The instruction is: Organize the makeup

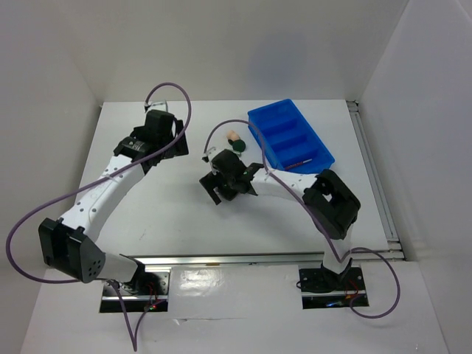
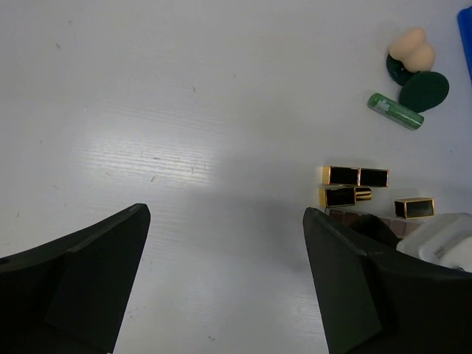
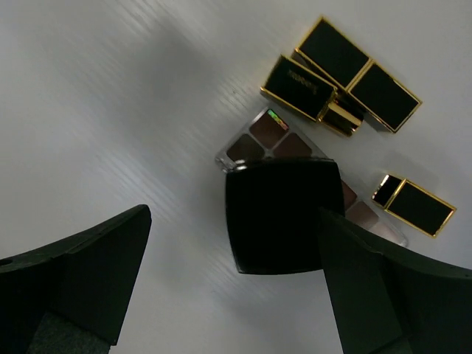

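Between the fingers of the right gripper [image 3: 234, 221], nearer its right finger, the black compact [image 3: 280, 217] lies flat on the palette [image 3: 269, 140]. This gripper is released, its left finger well apart from the compact. Just ahead and to the right lie the lipsticks [image 3: 358, 74], with one more beside the right finger. The left gripper [image 2: 225, 209] hangs released over the worktop [image 2: 147, 88], grasping nothing. Far ahead of its right finger lie the green tube [image 2: 396, 111], round piece [image 2: 425, 90] and sponge [image 2: 413, 48], near the bin [image 2: 467, 37].
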`<state>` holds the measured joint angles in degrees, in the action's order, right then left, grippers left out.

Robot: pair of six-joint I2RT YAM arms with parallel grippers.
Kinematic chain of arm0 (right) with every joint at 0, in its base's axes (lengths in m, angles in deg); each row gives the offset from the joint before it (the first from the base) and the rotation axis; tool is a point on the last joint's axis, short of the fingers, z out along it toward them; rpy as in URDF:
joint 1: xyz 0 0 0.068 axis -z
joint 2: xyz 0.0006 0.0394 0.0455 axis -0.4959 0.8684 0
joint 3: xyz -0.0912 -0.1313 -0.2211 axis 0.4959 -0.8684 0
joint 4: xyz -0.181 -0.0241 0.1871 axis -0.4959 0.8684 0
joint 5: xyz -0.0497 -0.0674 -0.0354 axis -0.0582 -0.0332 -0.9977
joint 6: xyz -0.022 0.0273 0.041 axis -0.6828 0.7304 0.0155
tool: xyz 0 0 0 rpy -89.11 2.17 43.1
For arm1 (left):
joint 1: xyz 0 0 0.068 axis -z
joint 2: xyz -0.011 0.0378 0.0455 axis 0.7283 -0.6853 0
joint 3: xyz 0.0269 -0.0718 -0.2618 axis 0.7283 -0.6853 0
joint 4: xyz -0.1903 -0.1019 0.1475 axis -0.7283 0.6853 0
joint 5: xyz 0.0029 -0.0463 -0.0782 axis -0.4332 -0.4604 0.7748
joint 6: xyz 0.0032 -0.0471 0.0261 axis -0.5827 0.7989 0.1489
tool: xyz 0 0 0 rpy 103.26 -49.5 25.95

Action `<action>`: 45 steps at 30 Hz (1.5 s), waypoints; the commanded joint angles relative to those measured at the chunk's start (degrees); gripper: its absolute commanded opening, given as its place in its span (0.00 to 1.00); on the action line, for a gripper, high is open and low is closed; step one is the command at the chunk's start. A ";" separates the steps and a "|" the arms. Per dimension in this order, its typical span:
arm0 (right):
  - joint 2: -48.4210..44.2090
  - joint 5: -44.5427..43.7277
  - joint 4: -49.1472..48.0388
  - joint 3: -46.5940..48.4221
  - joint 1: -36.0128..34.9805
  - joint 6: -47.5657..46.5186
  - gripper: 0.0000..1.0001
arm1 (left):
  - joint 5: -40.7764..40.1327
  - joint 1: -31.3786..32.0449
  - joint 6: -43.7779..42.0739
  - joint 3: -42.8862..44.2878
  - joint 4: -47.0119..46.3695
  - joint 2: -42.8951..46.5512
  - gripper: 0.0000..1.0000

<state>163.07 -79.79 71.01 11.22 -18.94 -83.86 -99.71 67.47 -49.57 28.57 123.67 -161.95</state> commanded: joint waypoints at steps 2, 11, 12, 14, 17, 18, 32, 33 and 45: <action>0.51 -4.93 3.05 4.20 0.32 -7.12 0.99 | -1.45 -0.08 1.04 1.12 0.68 1.72 1.00; 3.14 -6.07 1.38 2.62 0.32 -10.56 0.99 | -2.77 -0.60 1.04 -0.64 -0.90 4.36 1.00; 3.84 -5.37 1.38 2.62 0.32 -10.56 0.99 | -2.77 -0.60 1.04 -0.64 -0.90 4.36 1.00; 4.54 -4.76 1.38 2.62 0.32 -10.56 0.99 | -2.25 -0.60 1.04 -0.64 -0.90 4.36 1.00; 5.78 -3.97 0.76 2.62 0.85 -10.56 0.99 | -2.24 -0.60 0.52 -0.64 -0.90 4.36 1.00; 5.78 -3.44 0.76 2.62 0.85 -10.03 0.99 | -2.24 -0.60 0.51 -0.64 -0.90 4.36 1.00; 1.65 -4.05 -3.28 -1.78 1.38 -7.74 0.78 | -2.24 -0.60 -0.01 -0.12 -1.43 3.83 1.00; 1.65 -4.57 -3.28 -1.78 1.38 -7.74 0.76 | -2.24 -0.60 -0.01 -0.11 -1.43 3.31 1.00; -3.53 -7.91 -1.96 -0.55 1.38 -6.17 0.64 | -2.42 -1.13 -0.54 -0.11 -1.43 2.69 1.00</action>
<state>164.14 -85.03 70.51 9.32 -17.86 -91.09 -101.63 66.91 -49.48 27.89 123.82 -159.04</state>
